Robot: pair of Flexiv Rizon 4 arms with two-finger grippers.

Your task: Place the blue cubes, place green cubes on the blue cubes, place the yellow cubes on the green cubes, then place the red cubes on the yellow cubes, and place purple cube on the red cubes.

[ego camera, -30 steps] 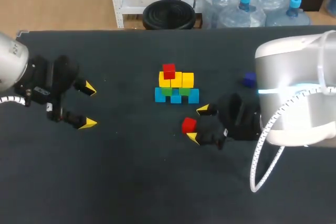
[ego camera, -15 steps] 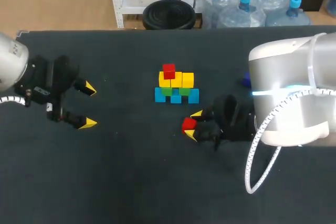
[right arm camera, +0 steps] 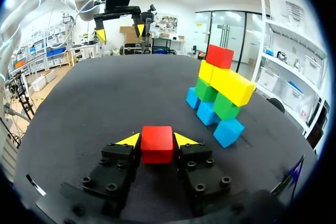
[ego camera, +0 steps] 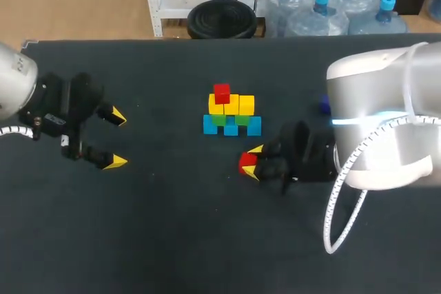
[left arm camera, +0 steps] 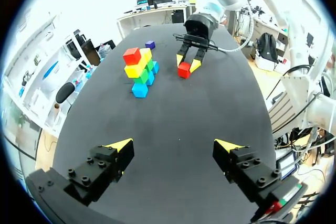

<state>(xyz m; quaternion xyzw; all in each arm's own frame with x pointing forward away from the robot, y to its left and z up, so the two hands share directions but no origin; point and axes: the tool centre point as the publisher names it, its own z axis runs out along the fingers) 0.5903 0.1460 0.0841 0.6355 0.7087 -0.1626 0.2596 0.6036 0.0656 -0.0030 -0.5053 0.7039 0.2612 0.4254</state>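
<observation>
one red cube (right arm camera: pixel 157 144) is clamped in my right tool (right arm camera: pixel 157 139); the cube stack (right arm camera: pixel 217 94) stands ahead, to one side. my left tool (left arm camera: pixel 174 145) gapes apart.

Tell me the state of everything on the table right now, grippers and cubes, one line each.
left gripper: open, empty, off to the side of the cubes.
right gripper: shut on the red cube.
red cube: clamped between the right gripper's fingers, not yet on the stack.
cube stack: blue, green and yellow layers built, one red cube on top.
purple cube: loose on the table, untouched.
</observation>
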